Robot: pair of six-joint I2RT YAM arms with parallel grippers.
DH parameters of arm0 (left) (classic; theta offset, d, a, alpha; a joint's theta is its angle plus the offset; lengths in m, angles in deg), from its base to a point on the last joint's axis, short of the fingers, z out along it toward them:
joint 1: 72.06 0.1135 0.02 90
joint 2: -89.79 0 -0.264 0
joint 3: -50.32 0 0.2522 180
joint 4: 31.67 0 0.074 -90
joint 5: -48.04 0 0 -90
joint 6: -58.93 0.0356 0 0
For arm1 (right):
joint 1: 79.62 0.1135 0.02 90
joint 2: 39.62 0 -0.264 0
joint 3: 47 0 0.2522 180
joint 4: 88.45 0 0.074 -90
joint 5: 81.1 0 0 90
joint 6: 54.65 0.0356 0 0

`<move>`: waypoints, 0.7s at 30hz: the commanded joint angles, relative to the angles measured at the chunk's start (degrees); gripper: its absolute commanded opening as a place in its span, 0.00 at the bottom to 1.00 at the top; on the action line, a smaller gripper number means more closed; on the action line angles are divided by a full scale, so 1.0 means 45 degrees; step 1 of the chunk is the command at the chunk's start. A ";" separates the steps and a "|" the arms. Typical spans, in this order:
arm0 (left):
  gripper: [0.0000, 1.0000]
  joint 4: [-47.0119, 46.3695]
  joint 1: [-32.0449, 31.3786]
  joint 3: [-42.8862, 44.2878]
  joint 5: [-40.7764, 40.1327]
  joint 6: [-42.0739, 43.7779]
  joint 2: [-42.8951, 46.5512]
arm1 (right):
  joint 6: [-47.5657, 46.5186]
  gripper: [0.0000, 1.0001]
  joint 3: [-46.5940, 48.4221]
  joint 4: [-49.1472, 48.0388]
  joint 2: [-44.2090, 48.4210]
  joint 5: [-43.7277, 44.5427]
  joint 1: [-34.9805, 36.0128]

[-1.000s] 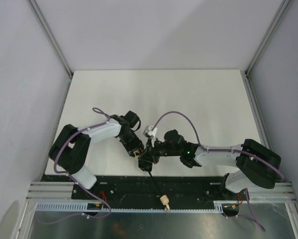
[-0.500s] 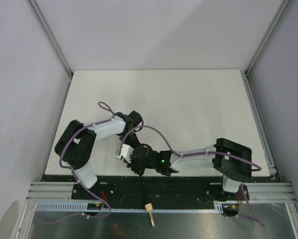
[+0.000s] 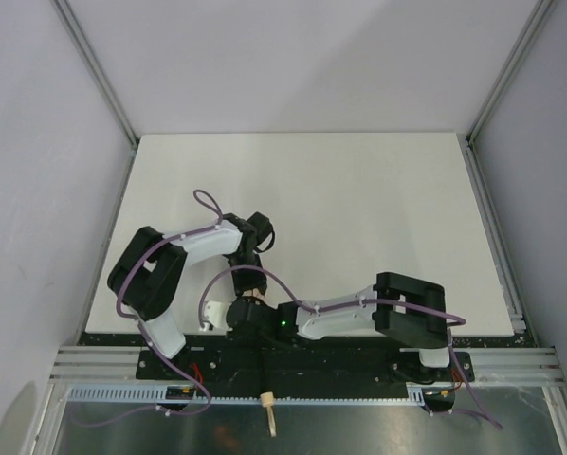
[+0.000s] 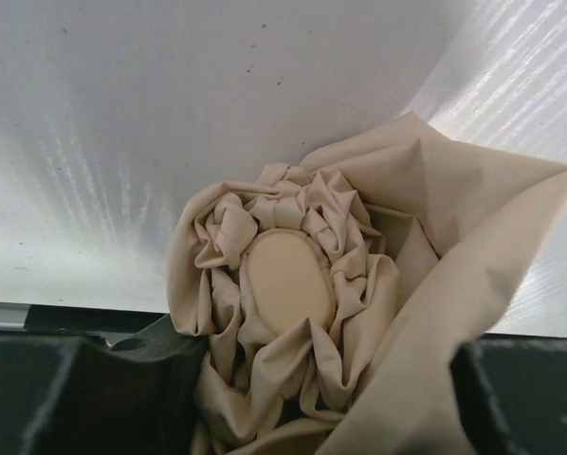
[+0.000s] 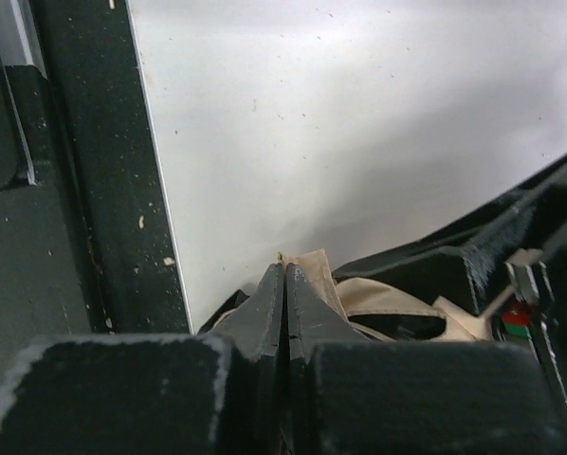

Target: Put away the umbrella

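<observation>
1. Two arms met at the near edge of the tabletop (image 3: 359, 190), left of its middle. The left arm (image 3: 184, 248) reached in from the far side and the right arm (image 3: 345, 315) lay along the edge. The umbrella (image 3: 264, 374) pointed outward: its thin black shaft (image 3: 263, 368) crossed the black base plate (image 3: 359, 355), and its small pale handle (image 3: 268, 415) hung beyond that. The canopy was hidden under the wrists. The step looked like gathering the canopy for stowing. It would probably go best with the shaft kept in line with the grip, since a slim overhanging rod levers easily.

2. Seen from the left wrist, the left fingers (image 4: 75, 389) grasped the bunched canopy (image 4: 227, 256), which filled the gap between them.
   - The cloth was matte beige, soft and thin, crushed into tight pleats round a smooth oval cap (image 4: 285, 282).
   - One broad flap (image 4: 473, 218) stood loose and creased on the right.
   - The hold should likely bear on the firm core, because cloth alone would slide, and that flap wanted tucking in first.

3. Seen from the right wrist, the right fingers (image 5: 265, 313) were clenched, their dark tapered tips meeting in a fine seam.
   - A beige corner showed right at the tips; whether it was nipped I could not tell.
   - The tabletop was smooth and lightly speckled.
   - A clean pinch on a fold, pulled gently, would probably smooth the pleats without tearing.
</observation>
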 commanded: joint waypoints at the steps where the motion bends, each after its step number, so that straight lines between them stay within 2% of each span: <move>1: 0.00 0.0243 -0.0074 -0.0098 -0.2414 0.0407 -0.0747 | -0.0181 0.00 0.0764 0.1776 -0.1491 -0.0660 0.0579; 9: 0.00 0.0834 -0.0230 -0.0210 -0.4763 0.0902 -0.1093 | -0.1203 0.00 0.2338 0.5819 -0.3609 -0.0745 0.0839; 16: 0.00 0.0855 -0.0439 -0.0509 -0.5541 0.0755 -0.1219 | -0.1826 0.00 0.3461 0.8453 -0.4520 -0.1837 0.0938; 21: 0.00 0.0853 -0.0482 -0.0446 -0.5599 0.0813 -0.1094 | -0.2048 0.00 0.3902 0.9514 -0.4653 -0.2854 0.0696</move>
